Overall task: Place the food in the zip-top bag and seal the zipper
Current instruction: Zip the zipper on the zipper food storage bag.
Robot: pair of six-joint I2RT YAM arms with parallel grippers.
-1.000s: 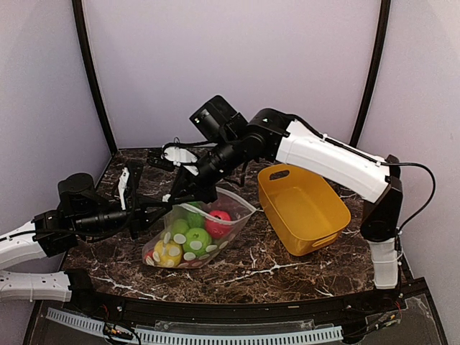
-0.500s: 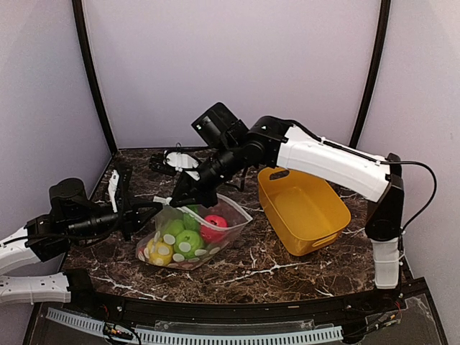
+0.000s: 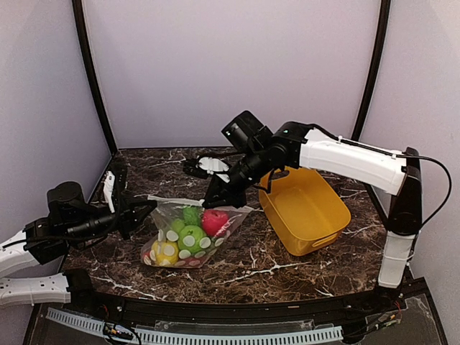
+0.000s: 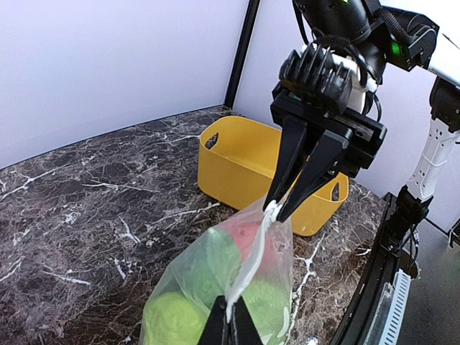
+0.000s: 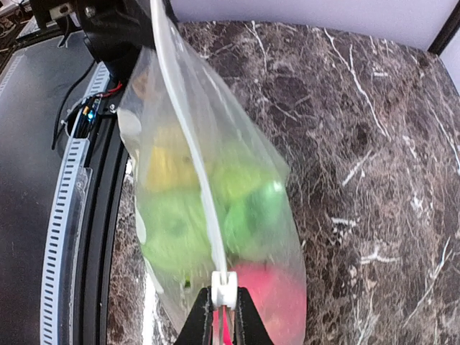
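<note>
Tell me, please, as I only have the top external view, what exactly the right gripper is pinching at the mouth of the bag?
Observer: The right wrist view shows the right gripper shut on a small white slider on the zipper.
Operator: Thank you. And the left gripper?
Observer: In the left wrist view the left gripper is shut on the zipper's other end, with the strip stretched between the two grippers.
Operator: Does the strip look sealed?
Observer: From the right wrist it reads as one pale line up to the slider; sealed or not, I cannot tell.
</note>
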